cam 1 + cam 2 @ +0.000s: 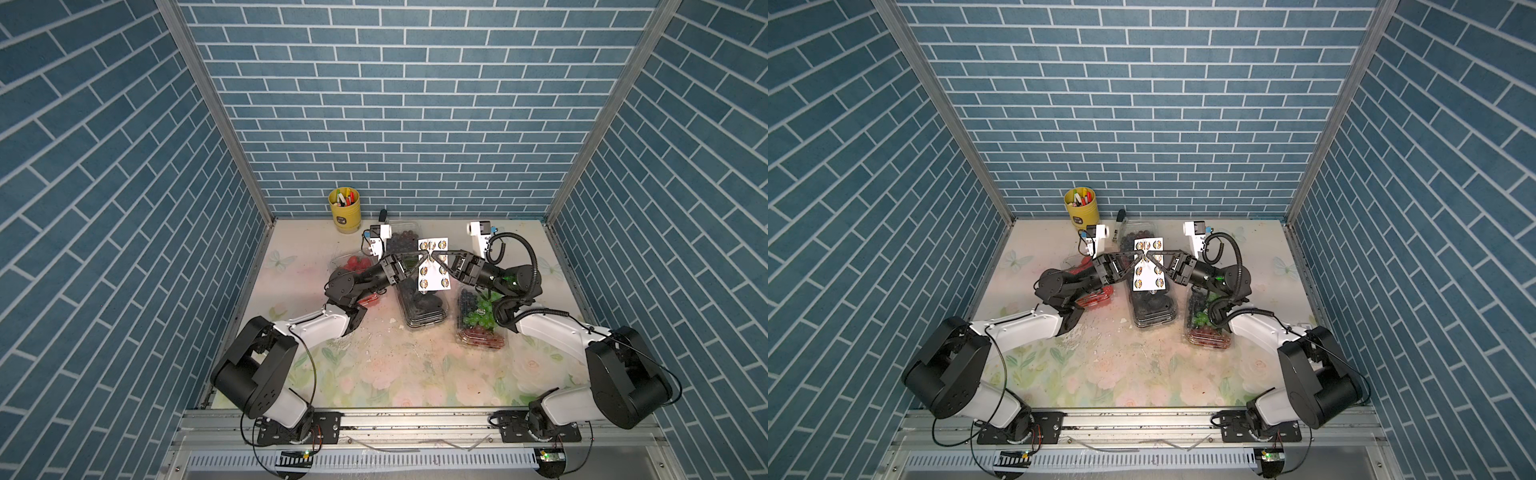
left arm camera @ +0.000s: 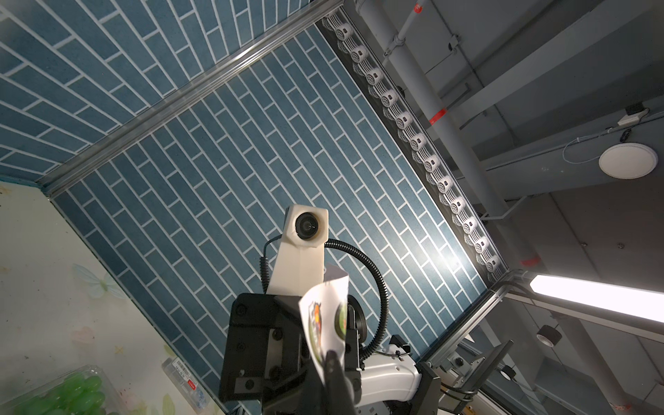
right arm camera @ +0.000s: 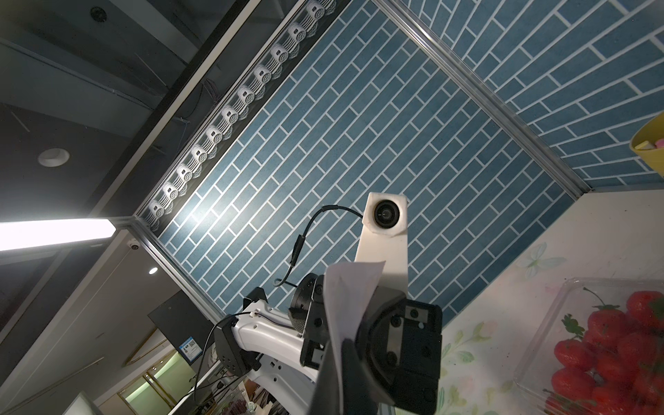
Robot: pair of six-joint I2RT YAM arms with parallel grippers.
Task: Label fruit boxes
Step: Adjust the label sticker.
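Pinching sheet (image 1: pixel 434 275), left tool (image 1: pixel 425 252), right tool (image 1: pixel 434 254), box (image 1: pixel 428 312) beneath

Top views are evenly lit and sharp; a tube light (image 2: pixel 596 298) glares in both wrist views.

No legible text (barcode label (image 2: pixel 181 372) blurred)

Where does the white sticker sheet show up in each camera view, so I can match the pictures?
Top view: sticker sheet at table centre, where left gripper and right gripper meet on it.
Top view: same spot.
Left wrist: printed side, in front of the right arm's wrist camera.
Right wrist: blank back, in front of the left arm's wrist camera.
Shared landmark: the blue brick wall.
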